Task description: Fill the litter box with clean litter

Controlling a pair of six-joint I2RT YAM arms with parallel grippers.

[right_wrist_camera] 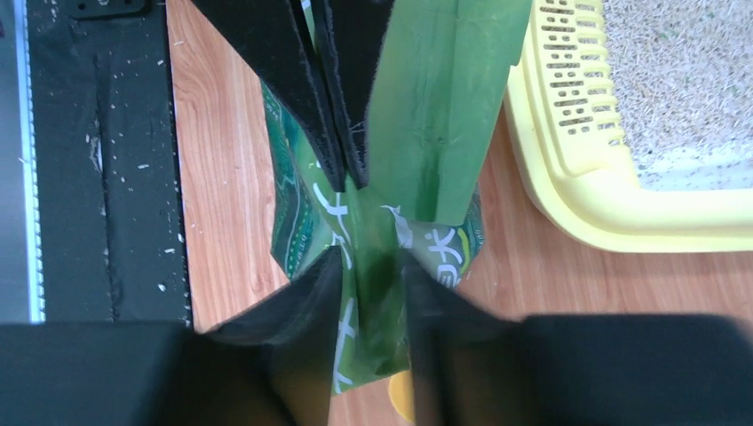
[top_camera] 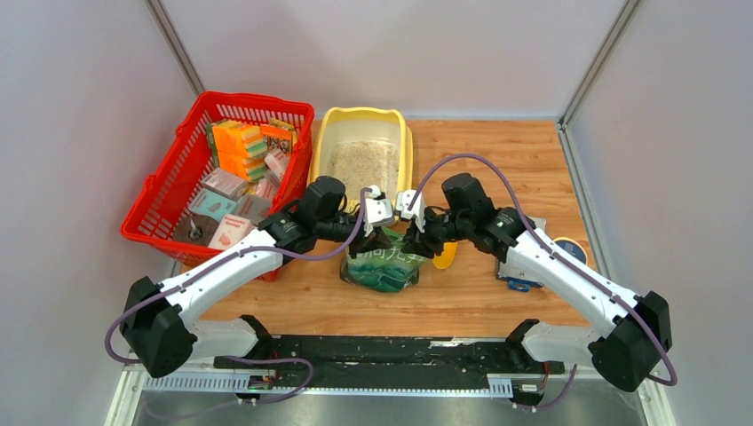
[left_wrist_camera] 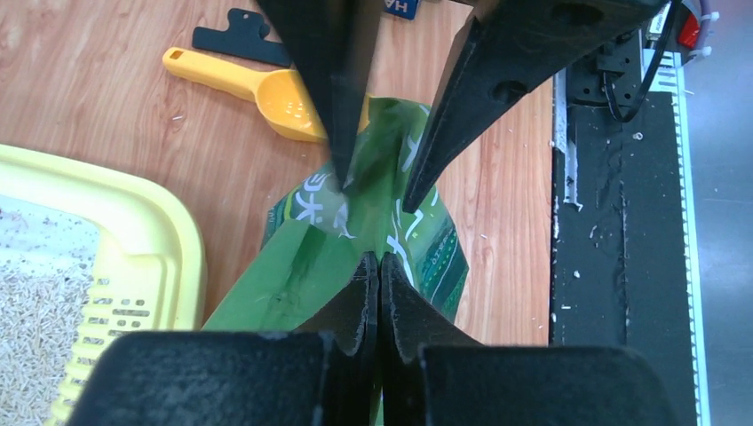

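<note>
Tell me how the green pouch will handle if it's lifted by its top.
Likely floppy: the green pouch is thin film, creased and folded where the left gripper pinches it. Probably bottom-heavy, since its lower part bulges on the table while the top is pinched up. The glossy film may slip in a light pinch.

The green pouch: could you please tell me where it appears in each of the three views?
Top external: the green pouch sits at centre, just nearer than the litter box.
Left wrist: the pouch fills the centre and lower middle, right of the box.
Right wrist: the pouch runs top to bottom at centre, left of the box.
Shared landmark: the yellow litter box beside it.
</note>
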